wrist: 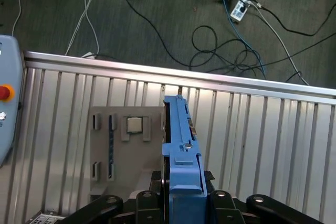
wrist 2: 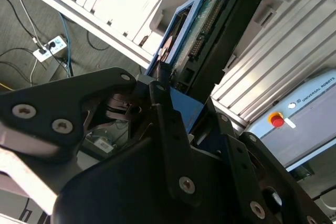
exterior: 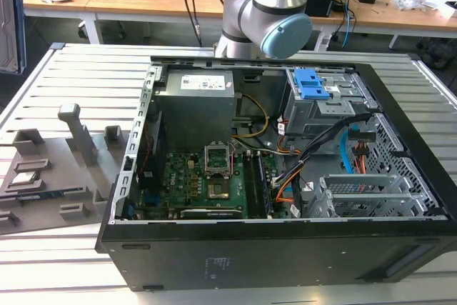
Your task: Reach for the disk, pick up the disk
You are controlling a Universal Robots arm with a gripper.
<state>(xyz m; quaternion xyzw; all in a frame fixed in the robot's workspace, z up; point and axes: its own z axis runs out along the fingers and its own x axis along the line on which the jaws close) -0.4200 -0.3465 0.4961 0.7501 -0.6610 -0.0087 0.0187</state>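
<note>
My pincer is clamped on the disk. Its black fingers press on either side of the blue bracket, and the disk reaches out past the tips.

I judge the reach finished and the grasp made. The disk looks to be off the tabletop, which lies well beyond it with nothing touching the far end. By these pictures, little or nothing of the pick-up is left.

The first wrist view has the disk edge-on, a narrow blue strip between my fingers. Beyond it is a grey tray carrying a chip, and past the tabletop's rim the floor is strewn with cables.

The second wrist view comes from the other side. There the disk shows its dark underside and a row of connector pins inside the blue frame, and my finger linkages close in on it.

The exterior view gives the wider setting: the open case, and its cage with blue latches, well apart from my pincer. I cannot be sure whether the grey slab at the exterior view's left edge is the disk.
</note>
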